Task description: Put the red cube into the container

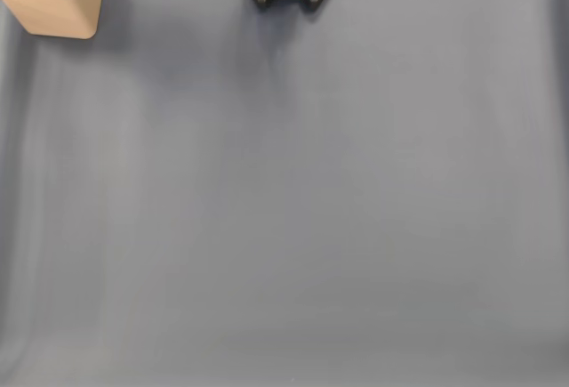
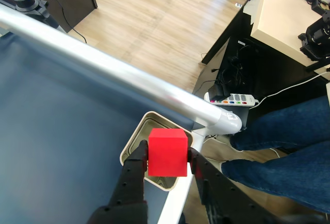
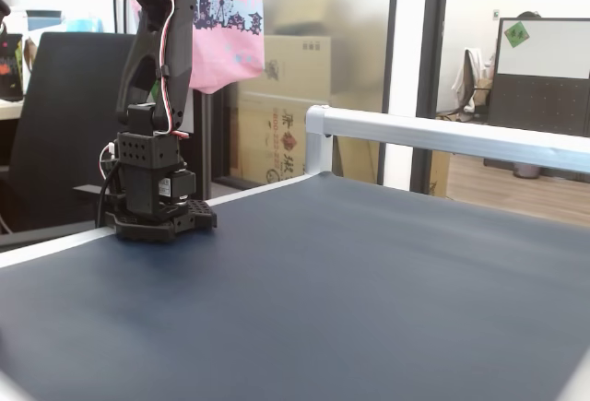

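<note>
A dark blue mat (image 2: 56,131) covers the table, edged by a silver rail (image 2: 118,74), with wood floor and a seated person's jeans (image 2: 289,147) beyond. Nearest in the wrist view, the gripper (image 2: 166,158) is clamped on the red cube (image 2: 167,153), one finger on each side face. Directly behind and below it sits the container (image 2: 138,134), mouth up, at the mat's corner. The cube looks roughly over the opening, so a release seems close.
</note>
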Controlling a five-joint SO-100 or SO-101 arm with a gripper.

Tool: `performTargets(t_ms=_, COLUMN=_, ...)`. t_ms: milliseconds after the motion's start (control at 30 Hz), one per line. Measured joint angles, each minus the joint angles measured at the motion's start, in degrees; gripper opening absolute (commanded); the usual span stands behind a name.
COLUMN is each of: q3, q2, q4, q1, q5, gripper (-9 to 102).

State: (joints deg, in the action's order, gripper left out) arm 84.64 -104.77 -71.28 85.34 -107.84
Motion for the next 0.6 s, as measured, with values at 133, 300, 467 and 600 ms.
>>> performTargets(t_ms=133, q3=0.0, q2=0.9, q4=0.4, q1=0.1, q5=1.4, gripper=0)
performTargets(t_ms=300, q3=0.0, q2=1.3, q4=1.8, q1=0.1, q5=3.2, gripper=0)
performTargets(t_ms=467, q3=0.0, q2=2.1, q4=3.0, q1=0.0, q5=4.5, gripper=1)
performTargets(t_ms=600, q3=0.0, q2=2.9, q4=3.3, q1=0.0, q5=4.8, gripper=1)
